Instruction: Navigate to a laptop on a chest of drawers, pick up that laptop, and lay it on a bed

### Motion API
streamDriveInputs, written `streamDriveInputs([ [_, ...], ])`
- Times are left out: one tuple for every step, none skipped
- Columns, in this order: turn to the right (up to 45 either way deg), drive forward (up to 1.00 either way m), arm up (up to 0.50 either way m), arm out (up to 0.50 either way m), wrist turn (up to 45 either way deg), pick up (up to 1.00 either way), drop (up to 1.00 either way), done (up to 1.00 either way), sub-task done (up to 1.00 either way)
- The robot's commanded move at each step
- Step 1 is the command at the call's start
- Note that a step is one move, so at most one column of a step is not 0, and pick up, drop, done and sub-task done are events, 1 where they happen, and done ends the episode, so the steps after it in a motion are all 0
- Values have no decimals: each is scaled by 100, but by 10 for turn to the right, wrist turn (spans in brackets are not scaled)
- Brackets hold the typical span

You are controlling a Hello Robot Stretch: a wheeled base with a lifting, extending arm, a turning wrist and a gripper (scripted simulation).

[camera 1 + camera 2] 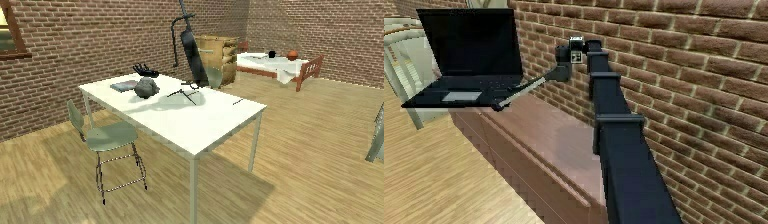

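Note:
A black laptop (pixel 469 45) with its lid up hangs at the arm side view's upper left, its base just above the reddish-brown chest of drawers (pixel 534 140) and clear of its top. My gripper (pixel 499 98) reaches left from the dark arm (pixel 619 130) and holds the laptop by the base. The bed (pixel 280 68), with a red frame and white cover, stands at the forward view's far right against the brick wall.
A white table (pixel 200 120) with dark objects on it stands close ahead, a green chair (pixel 105 135) at its left. Behind it are a light wooden cabinet (pixel 218 55) and a tall black leaning object (pixel 190 45). An orange ball (pixel 292 54) lies on the bed. Bare wood floor opens to the right.

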Motion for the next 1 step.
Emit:
streamDriveInputs([
  [0, 0, 0, 0, -450, 0, 0, 0, 0],
])
